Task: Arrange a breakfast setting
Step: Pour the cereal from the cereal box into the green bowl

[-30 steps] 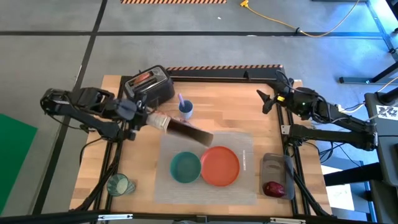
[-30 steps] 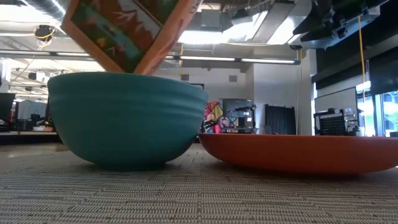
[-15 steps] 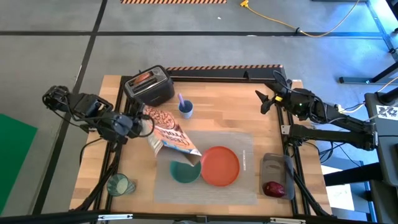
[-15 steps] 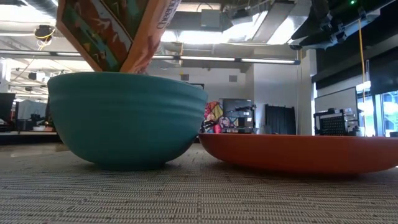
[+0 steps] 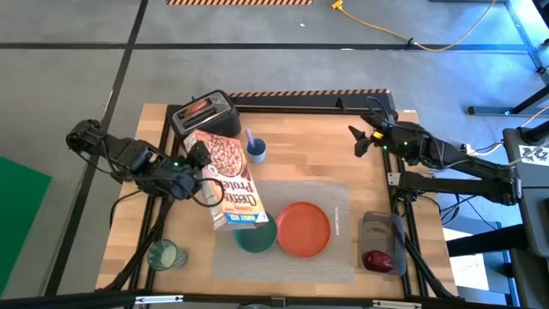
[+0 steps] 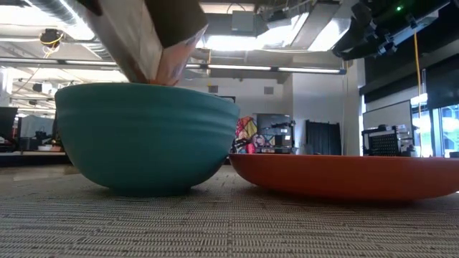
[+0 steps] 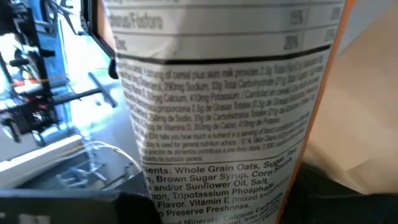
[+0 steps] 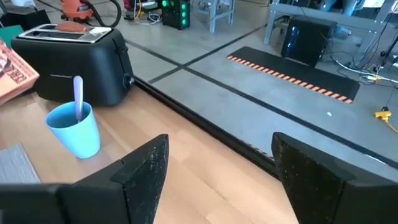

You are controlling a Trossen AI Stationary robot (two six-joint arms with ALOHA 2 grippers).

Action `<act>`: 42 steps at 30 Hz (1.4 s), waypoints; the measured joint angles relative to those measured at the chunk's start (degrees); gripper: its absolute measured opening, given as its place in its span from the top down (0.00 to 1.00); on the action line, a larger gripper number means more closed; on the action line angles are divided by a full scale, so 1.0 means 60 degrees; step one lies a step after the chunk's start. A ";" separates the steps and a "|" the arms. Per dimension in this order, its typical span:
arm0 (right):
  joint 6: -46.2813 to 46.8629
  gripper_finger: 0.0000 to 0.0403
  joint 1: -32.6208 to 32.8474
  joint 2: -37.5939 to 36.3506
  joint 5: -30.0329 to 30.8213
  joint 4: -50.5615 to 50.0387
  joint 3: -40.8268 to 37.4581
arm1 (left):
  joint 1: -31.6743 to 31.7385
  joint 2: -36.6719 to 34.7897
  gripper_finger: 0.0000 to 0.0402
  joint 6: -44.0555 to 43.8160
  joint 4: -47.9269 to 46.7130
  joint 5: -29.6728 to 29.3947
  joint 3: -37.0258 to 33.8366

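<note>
My left gripper (image 5: 206,178) is shut on a cereal box (image 5: 233,184), which slants down toward the table's near edge. The box's low end (image 6: 161,43) hangs over the teal bowl (image 5: 255,238). Beside the bowl, an orange-red plate (image 5: 303,229) sits with it on the grey placemat (image 5: 334,257). A greenish glass (image 5: 163,255) stands at the near left. A dark-red apple (image 5: 377,260) lies at the near right. Toast sits in the black toaster (image 5: 206,118). My right gripper (image 5: 360,142) hovers open at the far right, holding nothing. My left gripper pinches the cereal box between its two fingers, which straddle the narrow printed side panel (image 7: 205,186) nearer the box's raised end. The fingers come from the table's left, slanting down, across the box. The box is lifted clear, its front face up and its low end above the bowl.
A blue cup (image 5: 256,152) with a pale handle standing in it sits behind the placemat, next to the toaster. A grey container (image 5: 377,232) lies at the right edge by the apple. Bare wood (image 5: 309,150) shows between the cup and my right gripper.
My left gripper has stayed nearly in place but rolled over. The box, which lay edge-up pointing toward the table's right, has turned its front face up. It has also swung round so that its low end now hangs over the bowl.
</note>
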 joint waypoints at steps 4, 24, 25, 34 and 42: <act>0.0249 0.32 0.0000 0.0246 -0.0024 -0.0076 0.0000 | 0.0124 0.0080 0.59 0.0547 -0.0014 -0.0325 0.0000; 0.0236 0.32 0.0000 0.0636 -0.0019 -0.0043 0.0000 | 0.0133 0.0687 0.59 0.2060 0.0251 -0.1016 -0.0004; 0.0236 0.32 0.0000 0.0636 -0.0018 -0.0043 0.0000 | 0.0129 0.0723 0.59 0.2137 0.0272 -0.1031 -0.0004; 0.0247 0.32 0.0000 0.0636 -0.0004 -0.0045 0.0000 | -0.0023 0.0922 0.59 0.2582 0.0463 -0.1411 -0.0004; 0.0255 0.32 0.0000 0.0636 -0.0004 -0.0053 0.0000 | -0.0395 0.0952 0.59 0.2893 0.0855 -0.1762 -0.0004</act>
